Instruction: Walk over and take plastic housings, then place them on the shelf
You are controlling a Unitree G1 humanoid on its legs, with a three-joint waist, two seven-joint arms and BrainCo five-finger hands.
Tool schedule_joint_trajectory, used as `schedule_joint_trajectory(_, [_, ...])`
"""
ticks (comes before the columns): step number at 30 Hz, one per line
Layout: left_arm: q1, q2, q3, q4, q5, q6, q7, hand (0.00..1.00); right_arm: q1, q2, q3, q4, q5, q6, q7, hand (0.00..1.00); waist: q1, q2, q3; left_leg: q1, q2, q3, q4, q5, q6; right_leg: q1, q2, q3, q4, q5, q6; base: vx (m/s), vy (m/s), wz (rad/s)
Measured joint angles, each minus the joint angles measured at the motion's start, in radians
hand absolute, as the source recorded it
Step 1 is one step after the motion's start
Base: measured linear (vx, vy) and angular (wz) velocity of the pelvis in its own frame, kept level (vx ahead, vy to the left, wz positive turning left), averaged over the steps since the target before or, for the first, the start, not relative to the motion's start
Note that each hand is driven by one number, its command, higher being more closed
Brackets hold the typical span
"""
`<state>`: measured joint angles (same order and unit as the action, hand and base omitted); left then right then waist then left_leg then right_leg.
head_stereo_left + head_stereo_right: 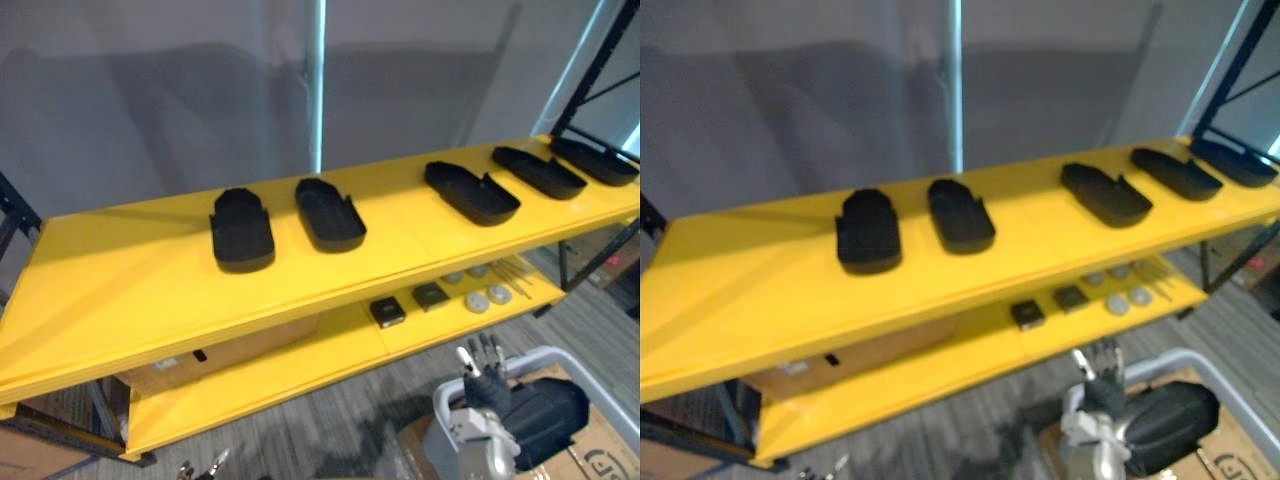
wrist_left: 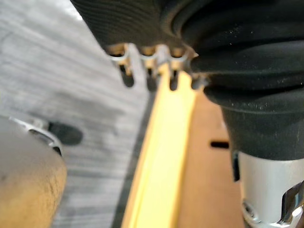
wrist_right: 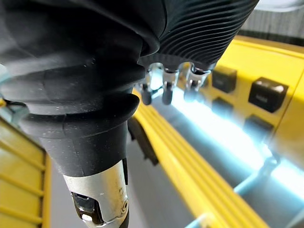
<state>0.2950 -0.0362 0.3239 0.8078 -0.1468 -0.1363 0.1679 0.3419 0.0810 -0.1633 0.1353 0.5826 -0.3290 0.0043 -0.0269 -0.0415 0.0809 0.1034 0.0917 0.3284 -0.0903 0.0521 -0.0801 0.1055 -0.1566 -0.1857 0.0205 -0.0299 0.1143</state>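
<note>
1. Five housings (image 1: 242, 232) lie in a row on the top board (image 1: 110, 290) of the shelf, each apart from the next. Neither hand holds one.
2. The right hand (image 1: 485, 375) is low, in front of the lower board (image 1: 300, 372) and near a grey bin (image 1: 565, 355). Its fingers are straight and spread, and it grips nothing.
3. The left hand (image 2: 151, 80) hangs beside a yellow board edge (image 2: 161, 156). Its fingers are straight and empty.
4. Collision risk: both hands sit below the top board. A straight lift toward the row would probably strike that board's front edge, because the hands start low in front of it.
5. Displacement risk: the gap between the two housings nearest the robot's left is narrow. Setting another housing there could push a neighbour. The bare stretch at the left end of the board looks safer.
6. Wrong-pick risk: black boxes (image 1: 387, 312) and silver discs (image 1: 478, 300) lie on the lower board near the right hand. They are not the task's parts.
7. It cannot be told whether the bin holds housings.
8. View comparison: the eye views give the whole row and its gaps. The right wrist view gives the finger posture and the black boxes from close up. The left wrist view gives the left hand's closeness to the board edge.
</note>
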Motion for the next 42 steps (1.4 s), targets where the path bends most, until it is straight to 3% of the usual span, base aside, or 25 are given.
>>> schedule_joint_trajectory(3, [-0.008, 0.031, -0.039, 0.038, 0.021, 0.016, -0.016, 0.00, 0.008, -0.001, -0.001, 0.000, -0.016, -0.016, -0.055, 0.00, -0.004, -0.001, -0.008, 0.022, 0.003, 0.043, 0.000, -0.017, -0.013, -0.001, 0.001, 0.042, 0.002, 0.006, 0.000, 0.12, 0.046, -0.43])
schedule_joint_trajectory(7, [-0.033, 0.077, -0.102, 0.100, 0.088, 0.051, -0.034, 0.00, 0.020, 0.000, -0.005, 0.000, -0.019, -0.019, -0.094, 0.00, -0.038, 0.007, -0.011, 0.058, 0.012, 0.106, 0.000, -0.035, -0.026, -0.002, 0.019, 0.103, 0.000, 0.010, 0.006, 0.09, 0.019, -0.41])
schedule_joint_trajectory(15, [-0.072, 0.131, -0.194, 0.148, 0.125, 0.111, -0.069, 0.00, 0.017, -0.007, -0.008, 0.000, -0.029, -0.020, -0.065, 0.00, -0.056, 0.018, -0.001, 0.140, 0.053, 0.283, 0.002, -0.064, -0.064, -0.029, 0.075, 0.227, -0.024, 0.039, -0.009, 0.05, -0.017, -0.63])
schedule_joint_trajectory(20, [-0.079, 0.142, -0.231, 0.154, 0.110, 0.139, -0.069, 0.00, 0.012, -0.040, -0.007, -0.010, -0.046, -0.019, -0.044, 0.00, -0.091, 0.036, 0.011, 0.154, 0.072, 0.350, 0.007, -0.070, -0.077, -0.050, 0.100, 0.244, -0.051, 0.073, -0.016, -0.05, -0.064, -0.43])
schedule_joint_trajectory(22, [-0.079, 0.142, -0.225, 0.154, 0.098, 0.135, -0.070, 0.00, 0.017, -0.044, -0.010, -0.010, -0.046, -0.019, -0.024, 0.00, -0.092, 0.029, 0.020, 0.149, 0.071, 0.324, 0.037, -0.079, -0.082, -0.051, 0.107, 0.255, -0.056, 0.073, -0.017, -0.05, -0.063, -0.25])
schedule_joint_trajectory(24, [-0.072, 0.141, -0.198, 0.152, 0.063, 0.118, -0.072, 0.00, -0.001, -0.049, 0.007, -0.010, -0.049, -0.019, 0.015, 0.00, -0.066, 0.017, 0.034, 0.109, 0.095, 0.167, 0.180, -0.126, -0.036, -0.063, 0.110, 0.311, -0.051, 0.072, -0.019, -0.02, -0.074, -0.72])
schedule_joint_trajectory(25, [-0.058, 0.131, -0.169, 0.143, 0.037, 0.112, -0.070, 0.00, -0.027, -0.065, 0.034, -0.010, -0.053, -0.019, 0.042, 0.00, -0.046, 0.020, 0.040, 0.049, 0.109, 0.038, 0.308, -0.180, 0.020, -0.075, 0.118, 0.353, -0.046, 0.067, -0.024, -0.04, -0.036, -0.94])
schedule_joint_trajectory(26, [-0.046, 0.119, -0.144, 0.141, 0.014, 0.094, -0.063, 0.00, -0.057, -0.087, 0.055, -0.009, -0.056, -0.019, 0.063, 0.00, -0.030, 0.022, 0.050, -0.007, 0.110, -0.084, 0.417, -0.223, 0.050, -0.083, 0.125, 0.389, -0.045, 0.074, -0.030, -0.06, 0.038, -0.93])
schedule_joint_trajectory(27, [-0.034, 0.105, -0.135, 0.138, 0.001, 0.087, -0.061, 0.00, -0.075, -0.096, 0.067, -0.009, -0.056, -0.019, 0.066, 0.00, -0.022, 0.035, 0.051, -0.021, 0.108, -0.141, 0.452, -0.253, 0.049, -0.088, 0.127, 0.411, -0.046, 0.077, -0.033, -0.04, 0.121, -1.01])
schedule_joint_trajectory(28, [-0.012, 0.075, -0.128, 0.132, -0.014, 0.075, -0.061, 0.00, -0.113, -0.127, 0.080, -0.008, -0.064, -0.019, 0.068, 0.00, -0.005, 0.066, 0.053, -0.017, 0.107, -0.226, 0.476, -0.303, 0.043, -0.094, 0.146, 0.439, -0.047, 0.084, -0.042, -0.07, 0.192, -0.93])
schedule_joint_trajectory(29, [0.006, 0.062, -0.131, 0.126, -0.014, 0.067, -0.060, 0.00, -0.144, -0.147, 0.092, -0.010, -0.068, -0.019, 0.068, 0.00, 0.010, 0.085, 0.050, 0.000, 0.107, -0.251, 0.450, -0.333, 0.018, -0.113, 0.158, 0.435, -0.044, 0.084, -0.041, -0.10, 0.208, -0.77])
schedule_joint_trajectory(31, [0.012, 0.061, -0.142, 0.117, -0.013, 0.049, -0.062, 0.00, -0.176, -0.152, 0.099, -0.010, -0.069, -0.020, 0.067, 0.00, 0.015, 0.085, 0.050, 0.008, 0.102, -0.230, 0.387, -0.357, -0.013, -0.134, 0.141, 0.396, -0.050, 0.100, -0.025, -0.12, 0.201, -0.05])
schedule_joint_trajectory(32, [0.007, 0.070, -0.147, 0.116, -0.013, 0.040, -0.062, 0.00, -0.188, -0.151, 0.108, -0.008, -0.085, -0.020, 0.062, 0.00, 0.014, 0.072, 0.058, 0.006, 0.099, -0.231, 0.354, -0.380, -0.050, -0.153, 0.131, 0.381, -0.048, 0.126, 0.005, -0.07, 0.154, 0.15])
schedule_joint_trajectory(33, [0.003, 0.079, -0.144, 0.115, -0.014, 0.036, -0.063, 0.00, -0.192, -0.143, 0.111, -0.005, -0.087, -0.020, 0.059, 0.00, 0.020, 0.052, 0.064, 0.002, 0.089, -0.227, 0.355, -0.378, -0.049, -0.156, 0.123, 0.381, -0.050, 0.139, 0.017, -0.07, 0.123, -0.05])
schedule_joint_trajectory(34, [0.008, 0.086, -0.141, 0.116, -0.012, 0.027, -0.062, 0.00, -0.193, -0.139, 0.123, -0.006, -0.085, -0.022, 0.058, 0.00, 0.044, 0.046, 0.076, 0.000, 0.082, -0.216, 0.357, -0.377, -0.047, -0.155, 0.115, 0.372, -0.058, 0.156, 0.016, -0.04, 0.089, -0.18])
schedule_joint_trajectory(38, [0.002, 0.088, -0.151, 0.115, 0.024, -0.024, -0.071, 0.00, -0.205, -0.139, 0.130, -0.009, -0.077, -0.030, 0.019, 0.00, 0.042, 0.035, 0.075, -0.002, 0.064, -0.225, 0.362, -0.379, -0.046, -0.158, 0.096, 0.340, -0.043, 0.162, 0.023, 0.00, 0.059, 0.03])
schedule_joint_trajectory(42, [-0.047, 0.070, -0.190, 0.057, 0.128, -0.036, -0.078, 0.00, -0.180, -0.123, 0.126, -0.035, -0.042, -0.035, -0.023, 0.00, 0.033, 0.091, 0.146, -0.036, 0.074, -0.236, 0.490, -0.438, -0.033, -0.200, 0.104, 0.327, 0.073, 0.157, 0.015, -0.07, 0.069, -0.06])
